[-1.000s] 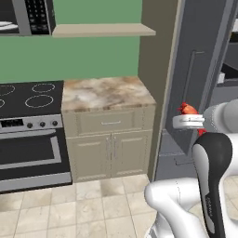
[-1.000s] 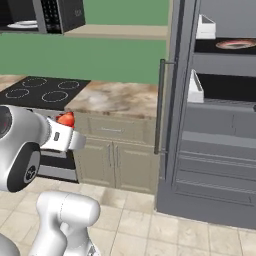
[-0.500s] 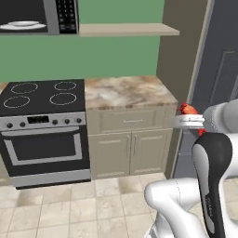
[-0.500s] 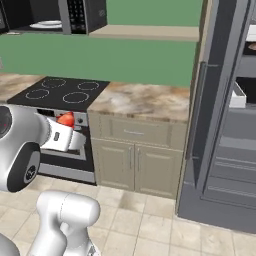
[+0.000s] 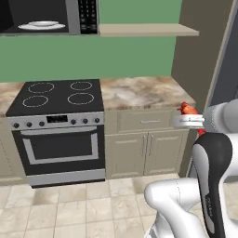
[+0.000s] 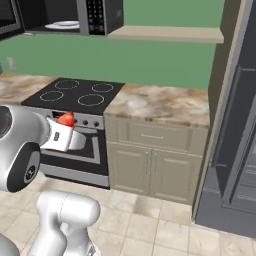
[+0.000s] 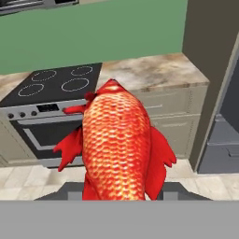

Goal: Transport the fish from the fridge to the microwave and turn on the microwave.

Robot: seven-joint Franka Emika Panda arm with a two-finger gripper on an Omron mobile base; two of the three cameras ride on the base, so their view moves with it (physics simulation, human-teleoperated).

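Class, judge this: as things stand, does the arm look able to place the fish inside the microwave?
Probably not yet. The microwave stands open, but high and far from the pincer holding the fish.

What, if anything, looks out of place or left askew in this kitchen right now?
The microwave hangs open above the stove, a white plate inside. The fridge door also stands open. Otherwise nothing odd; the fish sits in the hand.
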